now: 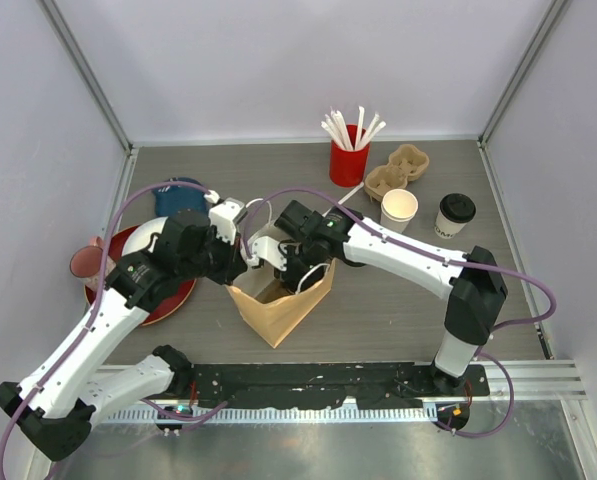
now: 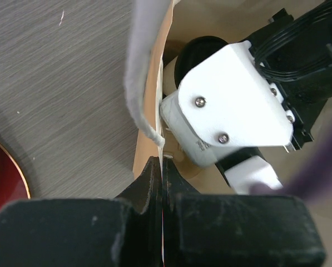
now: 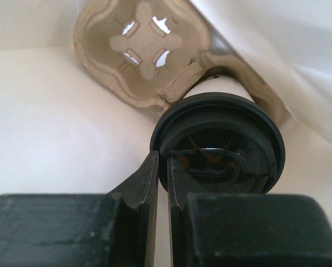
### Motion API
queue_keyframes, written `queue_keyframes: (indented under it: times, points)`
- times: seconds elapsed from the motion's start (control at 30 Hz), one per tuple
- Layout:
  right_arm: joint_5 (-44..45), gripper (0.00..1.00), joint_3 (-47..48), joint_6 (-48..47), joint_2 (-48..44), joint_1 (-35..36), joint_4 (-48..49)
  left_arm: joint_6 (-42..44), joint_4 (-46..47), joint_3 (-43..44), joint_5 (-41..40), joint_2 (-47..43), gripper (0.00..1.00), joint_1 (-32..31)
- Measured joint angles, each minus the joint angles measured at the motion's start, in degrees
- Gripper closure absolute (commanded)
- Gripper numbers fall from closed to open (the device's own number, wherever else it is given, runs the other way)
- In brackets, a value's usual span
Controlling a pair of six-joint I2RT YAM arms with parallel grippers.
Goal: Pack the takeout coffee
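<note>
Where the brown paper bag (image 1: 278,305) stands open on the tabletop (image 1: 398,300), a takeout coffee (image 3: 218,139) sits inside, under the right pincer (image 3: 162,158): white cup, black sip lid facing the pincer, long axis in line with its fingers. Nearly closed, it nips the lid's rim. Left pincer (image 2: 162,164), pressed together, pinches the bag's edge.

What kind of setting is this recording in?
Likely a lab test cell staged as a coffee counter: plain white walls around the table, a paper bag, lidded cup, cup carrier.
</note>
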Motion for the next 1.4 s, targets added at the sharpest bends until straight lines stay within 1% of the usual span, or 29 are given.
queue_keyframes:
  times: [0.13, 0.53, 0.83, 1.0, 1.1, 1.23, 1.3, 1.4]
  points:
    - [-1.84, 0.99, -2.82, 1.11, 0.0, -0.76, 1.03, 1.42, 0.09, 0.0, -0.17, -0.04, 1.0, 0.0]
    - [-3.34, 0.99, -3.45, 6.08, 0.7, -1.22, 2.8, 5.57, 0.46, 0.0, -0.26, -0.04, 1.0, -0.04]
    - [-5.97, 0.99, -10.58, 11.74, -2.84, -2.12, 11.17, 6.93, 0.79, 0.0, -0.13, -0.37, 1.0, -0.5]
    - [-6.56, 0.99, -11.89, 13.64, -3.06, -2.36, 14.19, 6.95, 0.79, -0.02, -0.2, -0.5, 1.0, -0.5]
    - [-6.86, 0.96, -12.26, 14.25, -2.99, -2.62, 15.34, 6.99, 0.79, -0.02, -0.22, -0.5, 1.0, -0.5]
    - [-6.29, 0.87, -11.28, 14.03, -2.71, -2.73, 15.34, 7.13, 0.81, -0.02, -0.28, -0.5, 1.0, -0.48]
    - [-5.77, 0.84, -10.67, 13.77, -2.82, -2.73, 15.37, 7.21, 0.83, -0.02, -0.31, -0.5, 1.0, -0.48]
    - [-4.39, 0.76, -10.49, 13.09, -3.19, -2.69, 14.91, 7.26, 0.83, -0.02, -0.28, -0.5, 1.0, -0.48]
